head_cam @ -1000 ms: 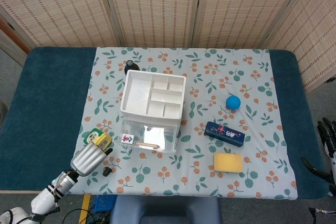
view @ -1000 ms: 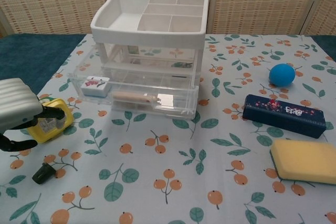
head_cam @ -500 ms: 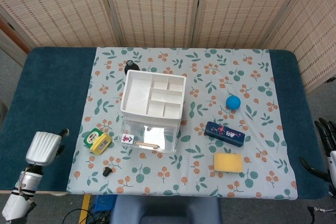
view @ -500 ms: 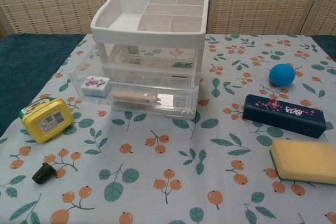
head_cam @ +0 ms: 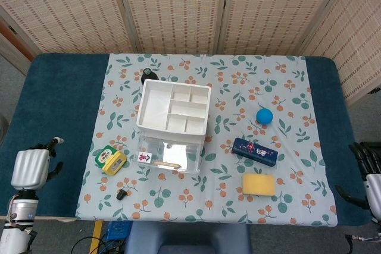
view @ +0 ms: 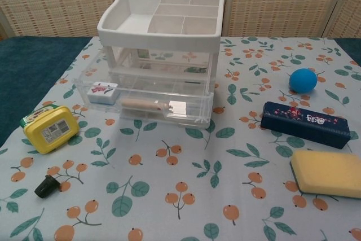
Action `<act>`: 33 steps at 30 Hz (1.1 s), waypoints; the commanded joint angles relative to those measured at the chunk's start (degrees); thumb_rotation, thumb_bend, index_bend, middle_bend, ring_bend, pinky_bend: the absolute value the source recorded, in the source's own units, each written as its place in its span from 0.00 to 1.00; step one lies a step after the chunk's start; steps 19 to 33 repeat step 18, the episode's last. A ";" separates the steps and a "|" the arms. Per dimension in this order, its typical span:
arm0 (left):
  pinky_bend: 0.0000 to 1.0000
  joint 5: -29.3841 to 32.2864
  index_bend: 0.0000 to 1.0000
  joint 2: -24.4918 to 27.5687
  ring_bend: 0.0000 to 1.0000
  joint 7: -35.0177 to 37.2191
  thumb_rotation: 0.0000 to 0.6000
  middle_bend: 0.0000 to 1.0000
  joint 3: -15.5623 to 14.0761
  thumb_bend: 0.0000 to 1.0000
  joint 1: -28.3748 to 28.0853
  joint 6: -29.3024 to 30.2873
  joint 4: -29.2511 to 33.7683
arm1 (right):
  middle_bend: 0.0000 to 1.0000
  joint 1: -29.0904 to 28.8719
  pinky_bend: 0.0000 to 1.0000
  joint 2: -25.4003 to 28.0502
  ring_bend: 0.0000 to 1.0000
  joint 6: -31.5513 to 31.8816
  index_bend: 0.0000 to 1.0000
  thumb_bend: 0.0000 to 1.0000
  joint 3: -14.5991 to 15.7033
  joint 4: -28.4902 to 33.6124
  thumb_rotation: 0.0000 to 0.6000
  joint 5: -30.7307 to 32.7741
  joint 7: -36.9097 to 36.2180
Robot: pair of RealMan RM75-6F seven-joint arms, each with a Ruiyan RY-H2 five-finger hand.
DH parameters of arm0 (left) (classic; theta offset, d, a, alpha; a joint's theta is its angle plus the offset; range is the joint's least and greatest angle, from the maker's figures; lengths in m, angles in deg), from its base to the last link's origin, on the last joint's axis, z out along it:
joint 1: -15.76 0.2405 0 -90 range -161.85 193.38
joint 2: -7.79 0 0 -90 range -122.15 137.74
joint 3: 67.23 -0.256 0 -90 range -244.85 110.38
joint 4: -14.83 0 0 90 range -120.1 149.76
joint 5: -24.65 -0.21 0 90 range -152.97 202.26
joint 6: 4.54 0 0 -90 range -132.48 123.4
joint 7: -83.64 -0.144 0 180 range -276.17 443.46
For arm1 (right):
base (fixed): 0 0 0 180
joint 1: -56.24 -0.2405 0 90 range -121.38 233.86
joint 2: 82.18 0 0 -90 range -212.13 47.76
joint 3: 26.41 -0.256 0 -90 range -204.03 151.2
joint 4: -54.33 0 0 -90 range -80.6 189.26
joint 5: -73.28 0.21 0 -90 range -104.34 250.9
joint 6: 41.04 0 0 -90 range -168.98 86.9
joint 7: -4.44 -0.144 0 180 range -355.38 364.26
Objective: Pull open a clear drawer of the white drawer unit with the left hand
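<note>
The left hand (head_cam: 30, 168) has drawn back to the table's near-left edge, fingers loosely curled, holding nothing. The bottom drawer (view: 144, 103) stands pulled out from the unit (view: 161, 23), well right of those fingers, so the pull looks finished.

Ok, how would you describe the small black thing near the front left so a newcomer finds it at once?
Start at the white drawer unit, then drop to the yellow tub left of its pulled-out drawer. The black cap lies just nearer the front edge: tiny, dark, the smallest item there.
</note>
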 commanded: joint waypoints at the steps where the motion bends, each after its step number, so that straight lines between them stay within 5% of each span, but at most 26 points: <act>1: 0.62 -2.21 0.31 -1.41 0.50 -0.30 1.00 0.54 -0.48 0.26 0.77 2.02 -0.42 | 0.04 -0.46 0.01 -0.78 0.00 -1.16 0.00 0.23 0.44 -1.11 1.00 0.04 -1.36; 10: 0.62 -6.78 0.31 -2.08 0.50 -0.48 1.00 0.54 -2.18 0.26 2.30 4.44 -2.28 | 0.04 -2.88 0.01 -2.49 0.00 -3.38 0.00 0.23 0.70 -3.44 1.00 -2.32 -3.42; 33: 0.62 -4.57 0.31 -1.13 0.50 -4.01 1.00 0.54 -2.45 0.26 2.91 3.02 0.23 | 0.04 -4.18 0.01 -3.20 0.00 -3.32 0.00 0.23 0.64 -3.72 1.00 -3.90 -3.67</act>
